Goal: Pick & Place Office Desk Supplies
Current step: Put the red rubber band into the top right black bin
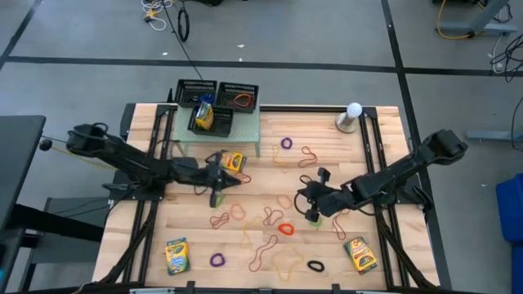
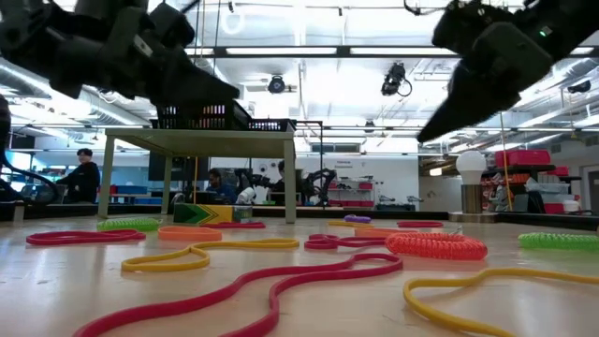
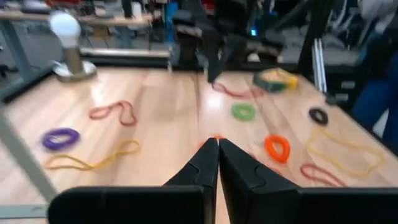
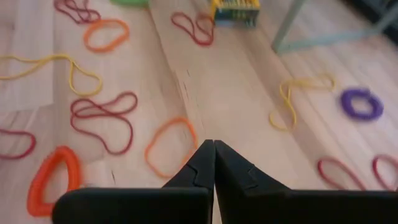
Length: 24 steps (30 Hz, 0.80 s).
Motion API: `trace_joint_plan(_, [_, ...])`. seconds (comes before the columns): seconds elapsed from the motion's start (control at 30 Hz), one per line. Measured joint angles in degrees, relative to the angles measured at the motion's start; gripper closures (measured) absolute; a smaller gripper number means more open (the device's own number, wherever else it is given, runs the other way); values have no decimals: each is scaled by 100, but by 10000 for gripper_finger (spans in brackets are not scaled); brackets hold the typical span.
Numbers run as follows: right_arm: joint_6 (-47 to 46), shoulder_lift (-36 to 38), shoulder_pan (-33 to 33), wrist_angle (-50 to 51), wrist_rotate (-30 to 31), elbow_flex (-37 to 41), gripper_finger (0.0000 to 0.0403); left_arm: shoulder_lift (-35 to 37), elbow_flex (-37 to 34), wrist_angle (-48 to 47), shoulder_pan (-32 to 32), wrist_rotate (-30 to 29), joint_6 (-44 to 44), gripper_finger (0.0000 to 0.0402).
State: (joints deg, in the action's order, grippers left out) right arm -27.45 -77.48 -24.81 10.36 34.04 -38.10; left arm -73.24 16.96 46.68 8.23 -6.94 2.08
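We see both arms over mid-table, neither carrying anything. The left gripper (image 3: 218,163) has its fingers pressed together, and so does the right gripper (image 4: 213,163), poised above an orange band (image 4: 172,148), likely lining up. Rubber bands (image 1: 270,216) lie scattered on the table (image 1: 384,139); one crayon box (image 1: 203,115) already sits in a tray (image 1: 211,121). Only the overhead view shows that.

Grey floor (image 1: 310,33) with dark seam lines surrounds the wooden table (image 1: 270,122); cables (image 1: 155,10) lie at 11 o'clock. At table height, a bright workshop shows: ceiling strip lights (image 2: 309,51), shelving (image 2: 524,173) at 3 o'clock, a seated person (image 2: 84,173) at 9 o'clock.
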Motion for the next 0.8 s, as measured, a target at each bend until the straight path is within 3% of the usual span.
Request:
trace_joint_plan(0.23, [-762,-47,-9,-70,10,299,367,-1196,523,273,432,-198,-140,395])
trace_joint_plan(0.43, [-1164,-111,237,-752,230,613,318,-2023,908,410,714,-1269,98,386])
trace_joint_plan(0.5, [-1152,-201,255,-998,220,688,303,-2261,1081,346,796,-1377,206,376])
trace_joint_plan(0.63, [-1069,-549,179,-1519,238,753,282,-2585,1571,-314,1076,-1366,393,343])
trace_joint_plan(0.8, [-1070,-1050,52,-1971,381,753,273,-2791,2368,-2138,1578,-1528,943,289])
